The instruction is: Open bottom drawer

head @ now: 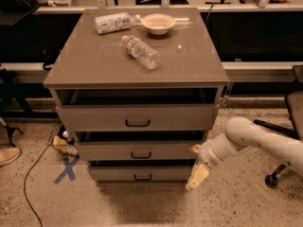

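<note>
Tool (197, 176) at bottom drawer (142, 173) right edge | open | floor (222, 207) beneath

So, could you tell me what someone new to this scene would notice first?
The white arm at the lower right stands out, its gripper low beside the right end of the bottom drawer. The grey cabinet fills the middle, with a clear bottle lying on its top, and a labelled bottle and a bowl near the back edge.
</note>
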### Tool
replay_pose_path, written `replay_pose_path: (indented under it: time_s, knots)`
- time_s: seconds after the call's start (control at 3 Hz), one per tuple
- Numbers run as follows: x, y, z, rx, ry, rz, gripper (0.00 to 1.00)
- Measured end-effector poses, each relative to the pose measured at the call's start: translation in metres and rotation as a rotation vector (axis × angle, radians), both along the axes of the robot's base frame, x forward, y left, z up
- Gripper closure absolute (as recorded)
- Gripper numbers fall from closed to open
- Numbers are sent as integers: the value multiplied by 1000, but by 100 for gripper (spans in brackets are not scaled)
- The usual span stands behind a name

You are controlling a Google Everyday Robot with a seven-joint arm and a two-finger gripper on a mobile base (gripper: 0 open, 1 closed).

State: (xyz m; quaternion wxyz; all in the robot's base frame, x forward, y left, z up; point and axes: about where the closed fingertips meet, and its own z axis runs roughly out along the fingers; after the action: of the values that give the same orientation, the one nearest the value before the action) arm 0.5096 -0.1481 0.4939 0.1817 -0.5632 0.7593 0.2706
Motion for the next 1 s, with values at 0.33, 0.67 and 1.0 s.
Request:
replay_pose_path:
  time_s: [0.33, 0.67, 1.0]
  knots:
    - [0, 0, 0, 0, 0, 0, 0]
    - [-3, -2, -27, 6, 20, -5, 0]
    - [-4, -10, -69, 62, -9, -8, 0]
